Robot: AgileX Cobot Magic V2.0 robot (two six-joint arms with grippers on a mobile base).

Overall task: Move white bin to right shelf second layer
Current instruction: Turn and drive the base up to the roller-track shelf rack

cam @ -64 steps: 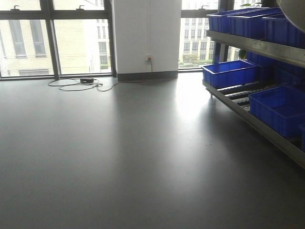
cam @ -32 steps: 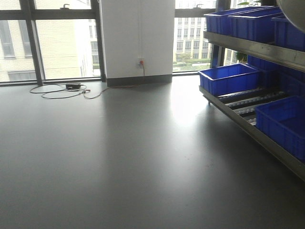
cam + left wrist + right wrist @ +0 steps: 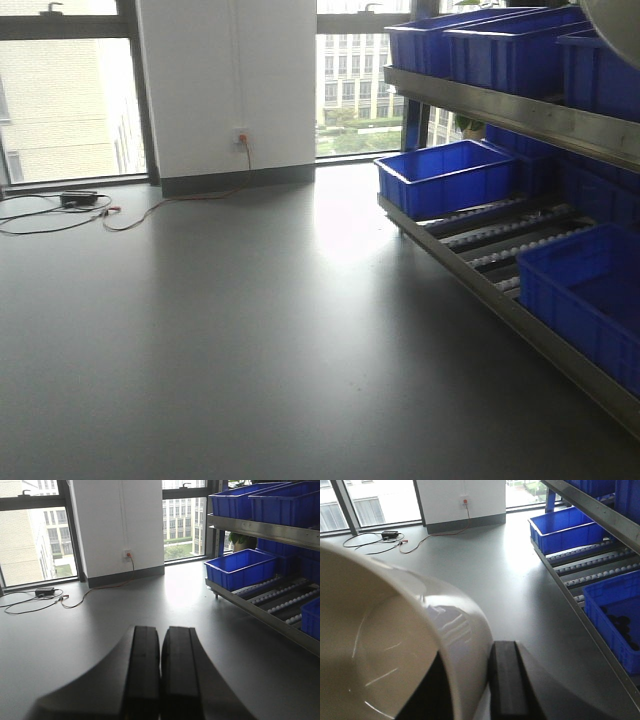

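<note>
The white bin point(image 3: 395, 645) fills the left of the right wrist view, tilted with its mouth toward the camera. My right gripper point(image 3: 470, 667) is shut on its wall, one finger inside and one finger point(image 3: 507, 680) outside. A pale curved edge of the bin point(image 3: 618, 22) shows at the top right of the front view. The right shelf stands along the right. Its low level has sloping rails with white rollers point(image 3: 500, 245). The level above has a steel front bar point(image 3: 520, 112). My left gripper point(image 3: 161, 630) is shut and empty, held over the floor.
Blue crates sit on the rack: one at the far end of the low level point(image 3: 445, 175), one nearer point(image 3: 590, 290), several on the upper level point(image 3: 500, 45). Grey floor point(image 3: 250, 330) stretches left. Cables point(image 3: 60, 210) lie by the windows and a white pillar point(image 3: 225, 80).
The front view has swung to the right: pillar, windows and cables slid left, and the rack has come further into view and looks larger. Both grippers keep their state.
</note>
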